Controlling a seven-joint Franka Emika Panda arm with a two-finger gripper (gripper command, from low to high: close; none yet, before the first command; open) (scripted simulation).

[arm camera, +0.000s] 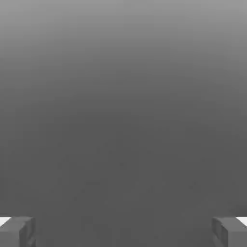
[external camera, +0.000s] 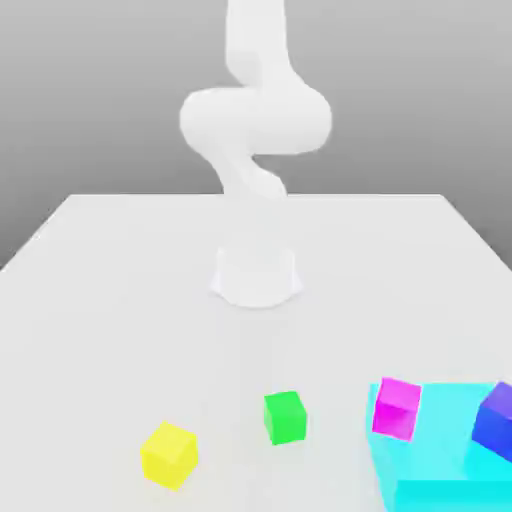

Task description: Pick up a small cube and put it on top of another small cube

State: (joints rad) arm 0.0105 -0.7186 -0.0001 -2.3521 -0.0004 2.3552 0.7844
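Four cubes; green cube (external camera: 285, 418) between yellow cube (external camera: 170, 456) and cyan block (external camera: 440, 440). Pincer (arm camera: 123, 232) wide, empty. Risk: tilted-looking magenta cube (external camera: 397, 409) (on block?) slipping if gripped off-centre.

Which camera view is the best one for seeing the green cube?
The exterior view: the green cube stands there in full, with nothing in front of it. The hand view gives no sight of it, just the gripper's open fingers against grey.

Yellow cube (external camera: 170, 456), green cube (external camera: 286, 417), magenta cube (external camera: 396, 409), blue cube (external camera: 496, 422) sit apart.
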